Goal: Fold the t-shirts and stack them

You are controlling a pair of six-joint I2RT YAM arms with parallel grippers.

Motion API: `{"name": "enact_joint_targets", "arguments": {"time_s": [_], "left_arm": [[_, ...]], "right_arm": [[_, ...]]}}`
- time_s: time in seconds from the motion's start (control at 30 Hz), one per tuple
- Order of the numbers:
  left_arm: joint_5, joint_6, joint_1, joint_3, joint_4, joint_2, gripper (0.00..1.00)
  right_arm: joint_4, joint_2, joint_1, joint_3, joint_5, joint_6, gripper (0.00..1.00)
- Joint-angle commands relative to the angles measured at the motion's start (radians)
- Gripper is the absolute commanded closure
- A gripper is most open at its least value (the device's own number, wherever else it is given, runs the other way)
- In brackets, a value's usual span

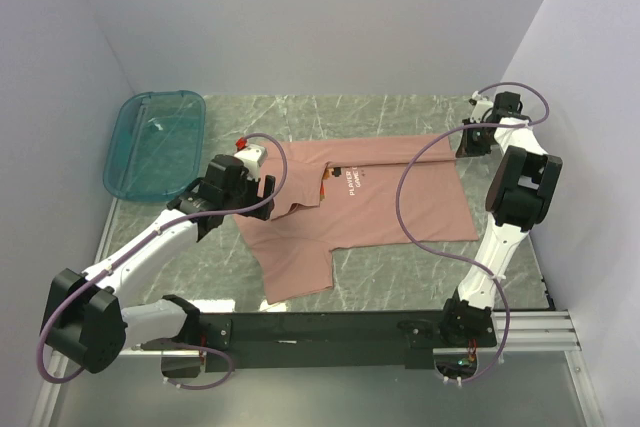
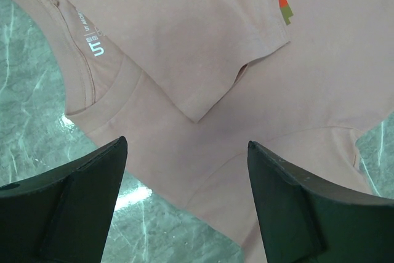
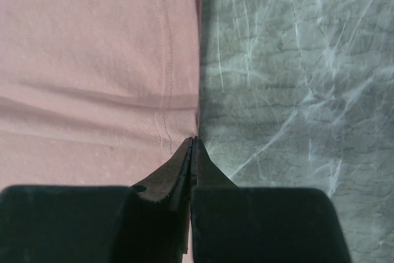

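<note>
The pink t-shirt [image 1: 390, 212] lies partly folded on the bench [image 1: 330, 112], a flap covering part of its print. The left end effector [image 2: 186, 146] hovers wide open above the collar. The right end effector [image 3: 192, 143] is closed tight at the hem edge; whether it pinches cloth is hidden.

A grey marbled table [image 1: 400, 112] carries a pink t-shirt [image 1: 370, 217] and teal bin [image 1: 130, 147].
</note>
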Motion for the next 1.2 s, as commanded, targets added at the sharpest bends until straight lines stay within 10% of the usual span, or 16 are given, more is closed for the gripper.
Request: {"name": "enact_joint_targets", "arguments": {"time_s": [0.0,0.37,1.17], "left_arm": [[0.023,0.018,-0.008,0.024,0.019,0.012,0.16],[0.046,0.012,-0.013,0.021,0.022,0.026,0.16],[-0.002,-0.122,-0.071,0.125,-0.003,0.315,0.42]], "right_arm": [[0.033,-0.049,-0.021,-0.017,0.039,-0.018,0.99],[0.056,-0.096,-0.027,-0.047,0.091,-0.004,0.55],[-0.013,-0.429,0.117,-0.431,-0.365,-0.06,0.53]]}}
